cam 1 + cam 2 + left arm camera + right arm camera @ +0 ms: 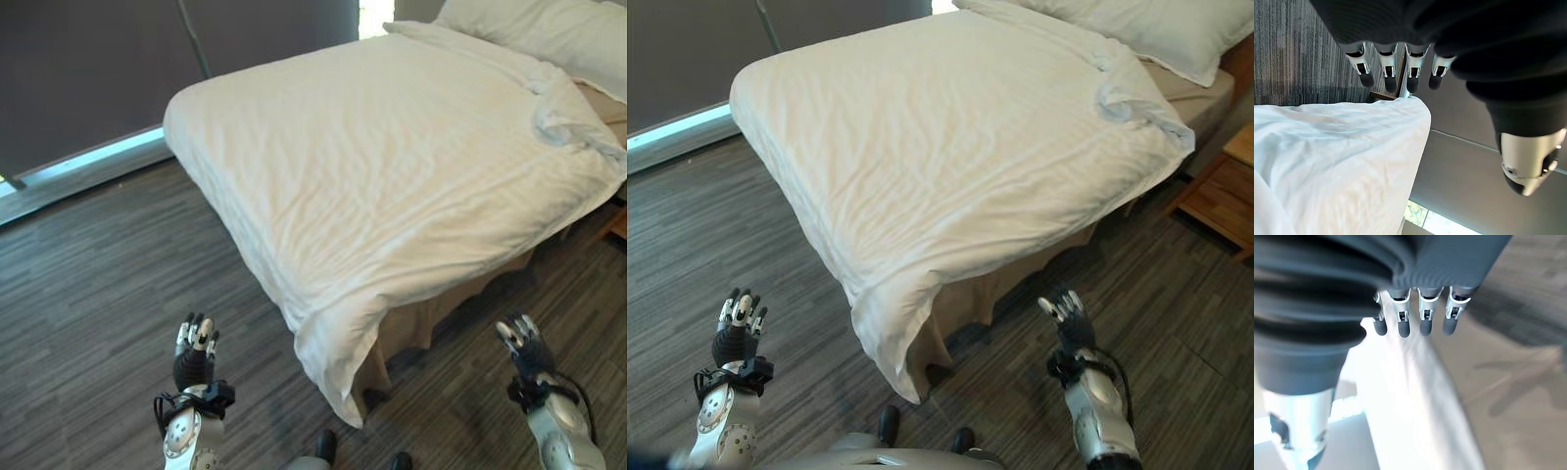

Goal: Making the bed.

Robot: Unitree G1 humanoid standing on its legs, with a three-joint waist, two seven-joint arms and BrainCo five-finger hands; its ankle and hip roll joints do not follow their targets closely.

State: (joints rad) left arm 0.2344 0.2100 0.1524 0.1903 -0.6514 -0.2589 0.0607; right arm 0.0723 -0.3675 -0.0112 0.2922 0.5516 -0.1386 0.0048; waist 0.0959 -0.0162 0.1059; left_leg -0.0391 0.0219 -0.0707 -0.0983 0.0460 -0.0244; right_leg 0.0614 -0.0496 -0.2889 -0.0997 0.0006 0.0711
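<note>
while the rumpled white cotton duvet (392, 176) lies spread over the wide bed (460, 294), one corner drooping to the grey wood-plank floor (108, 284), the left hand (194, 354) and right hand (524, 345) hover spread and empty, near that corner. judging by this, it's the approach; next, pinch the corner.
</note>
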